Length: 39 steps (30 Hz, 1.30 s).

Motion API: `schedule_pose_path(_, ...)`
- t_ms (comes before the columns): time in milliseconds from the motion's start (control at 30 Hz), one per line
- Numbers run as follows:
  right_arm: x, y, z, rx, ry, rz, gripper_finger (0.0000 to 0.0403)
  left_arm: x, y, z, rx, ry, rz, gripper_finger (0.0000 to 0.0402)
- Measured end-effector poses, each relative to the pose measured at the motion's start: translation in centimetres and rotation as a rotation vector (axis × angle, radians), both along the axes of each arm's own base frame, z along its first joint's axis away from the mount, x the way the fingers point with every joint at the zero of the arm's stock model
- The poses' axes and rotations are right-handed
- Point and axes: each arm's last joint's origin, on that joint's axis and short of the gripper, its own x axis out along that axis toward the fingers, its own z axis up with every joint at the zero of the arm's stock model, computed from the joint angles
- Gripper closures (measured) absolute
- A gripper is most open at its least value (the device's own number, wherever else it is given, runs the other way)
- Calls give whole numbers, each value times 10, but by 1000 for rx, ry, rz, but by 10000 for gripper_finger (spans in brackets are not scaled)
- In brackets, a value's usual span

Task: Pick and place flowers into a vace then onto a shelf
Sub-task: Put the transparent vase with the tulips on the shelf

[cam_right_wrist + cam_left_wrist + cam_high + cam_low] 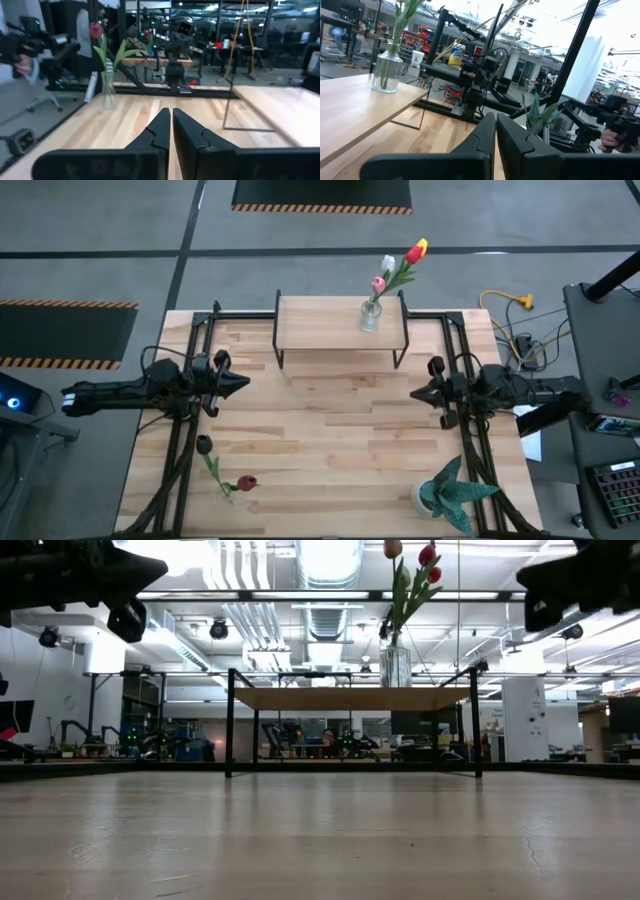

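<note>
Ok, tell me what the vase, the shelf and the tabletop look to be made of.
Vase: clear glass by the look of it, ribbed; the stems show through it in the left wrist view.
Shelf: a pale wood board with a matte finish, on thin black legs, probably metal.
Tabletop: light wooden planks joined in strips, with visible seams and grain; the low view shows a slight sheen.

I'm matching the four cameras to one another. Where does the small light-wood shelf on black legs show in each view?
High view: the light-wood shelf on thin black legs is at top centre, at the table's far edge.
Low view: centre, seen edge-on.
Left wrist view: its board fills the left side.
Right wrist view: board and one leg at the right edge.
Shared landmark: the pale plank tabletop it stands on.
</note>
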Motion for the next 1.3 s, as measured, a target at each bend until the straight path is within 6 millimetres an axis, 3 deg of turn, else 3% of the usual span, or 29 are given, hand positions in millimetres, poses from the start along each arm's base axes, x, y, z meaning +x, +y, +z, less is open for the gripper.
schedule_pose_path(300, -6, 1, -25, 80, -34, 42, 390, 0, 0, 0, -19, 1, 0, 402)
schedule_pose_path(600, -3, 0, -33, 132, -10, 16, 390, 0, 1, 1, -138, -18, 14, 393)
schedule_pose_path(733, -2, -1, -34, 135, -6, -19, 390, -2, 1, 12, -133, -134, 5, 352)
schedule_pose_path(900, -2, -1, -35, 132, 0, -23, 390, -6, 1, 25, -122, -273, -4, 270)
schedule_pose_path(1033, -2, -2, -38, 138, 31, -50, 390, -6, 1, 25, -121, -281, -4, 214)
schedule_pose_path(1167, -2, -3, -39, 152, 45, -86, 390, -2, -1, 30, -74, -254, -39, 191)
schedule_pose_path(1300, -2, -3, -39, 151, 44, -106, 390, 0, -4, 56, 47, -185, -141, 190)
